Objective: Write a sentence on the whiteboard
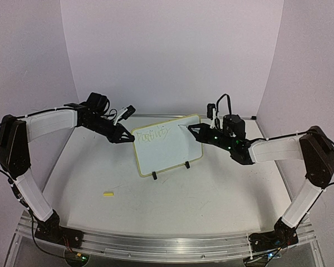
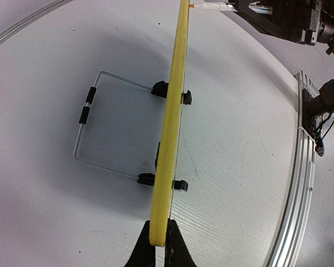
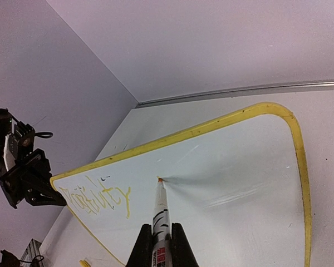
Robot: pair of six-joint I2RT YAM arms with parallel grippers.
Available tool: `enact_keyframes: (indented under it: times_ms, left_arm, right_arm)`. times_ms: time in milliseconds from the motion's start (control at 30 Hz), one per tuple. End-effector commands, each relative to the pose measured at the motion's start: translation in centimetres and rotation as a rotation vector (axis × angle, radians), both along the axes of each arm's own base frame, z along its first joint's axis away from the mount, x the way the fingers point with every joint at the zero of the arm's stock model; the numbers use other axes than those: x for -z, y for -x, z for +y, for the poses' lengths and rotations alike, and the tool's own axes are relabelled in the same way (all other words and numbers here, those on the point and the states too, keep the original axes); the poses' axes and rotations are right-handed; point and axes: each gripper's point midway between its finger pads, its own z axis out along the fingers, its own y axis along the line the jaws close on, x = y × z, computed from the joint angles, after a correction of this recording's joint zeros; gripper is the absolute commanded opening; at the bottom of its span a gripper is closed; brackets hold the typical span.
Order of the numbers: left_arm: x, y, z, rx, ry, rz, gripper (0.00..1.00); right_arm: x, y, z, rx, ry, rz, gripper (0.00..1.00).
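Note:
The whiteboard [image 1: 170, 153] stands tilted on two black feet mid-table, its yellow rim seen edge-on in the left wrist view [image 2: 172, 122]. My left gripper [image 1: 129, 139] [image 2: 159, 236] is shut on the board's left rim. Yellowish handwriting, the sentence [image 1: 155, 134] [image 3: 97, 199], runs along the board's upper left. My right gripper [image 1: 197, 132] [image 3: 160, 236] is shut on a white marker [image 3: 160, 208]. The marker's orange tip touches the board face [image 3: 228, 183] to the right of the writing.
A small yellow cap [image 1: 108, 194] lies on the table in front of the left arm. A wire stand [image 2: 89, 128] props the board from behind. An aluminium rail [image 1: 167, 245] runs along the near edge, and walls close in the back and sides.

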Motion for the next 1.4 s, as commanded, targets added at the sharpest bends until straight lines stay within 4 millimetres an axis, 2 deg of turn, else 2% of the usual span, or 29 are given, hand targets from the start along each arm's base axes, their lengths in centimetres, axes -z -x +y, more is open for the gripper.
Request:
enact_keyframes:
  times_ms: [0,267,367,600,767,967,1133,1367]
  left_arm:
    - [2.5,0.8,0.3,0.009,-0.087,0.046,0.0]
    - [2.5,0.7,0.2,0.009,-0.086,0.048,0.0]
    - [2.5,0.7,0.2,0.009,-0.086,0.048,0.0]
    - [2.5,0.8,0.2,0.01,-0.086,0.049,0.0]
    - [2.6,0.8,0.2,0.01,-0.086,0.051,0.0]
    - [2.6,0.8,0.2,0.01,-0.085,0.051,0.0]
    - [2.6,0.7,0.2,0.01,-0.085,0.052,0.0]
    - [2.6,0.7,0.2,0.01,-0.084,0.052,0.0]
  right_arm:
    - [-0.5,-1.0,-0.5,0.046,-0.025,-0.014,0.0]
    - [1.6,-0.3,-0.9,0.049,-0.014,0.035,0.0]
    - [1.8,-0.2,-0.8,0.041,-0.013,0.042,0.0]
    - [0.1,0.3,-0.7,0.016,-0.037,0.007,0.0]
    - [-2.5,1.3,-0.7,-0.014,-0.079,-0.046,0.0]
    - [-4.6,1.1,-0.4,-0.02,-0.093,-0.093,0.0]
    - [-4.6,0.3,0.2,-0.025,-0.089,-0.098,0.0]
    - [-3.6,-0.5,0.9,-0.03,-0.081,-0.079,0.0]
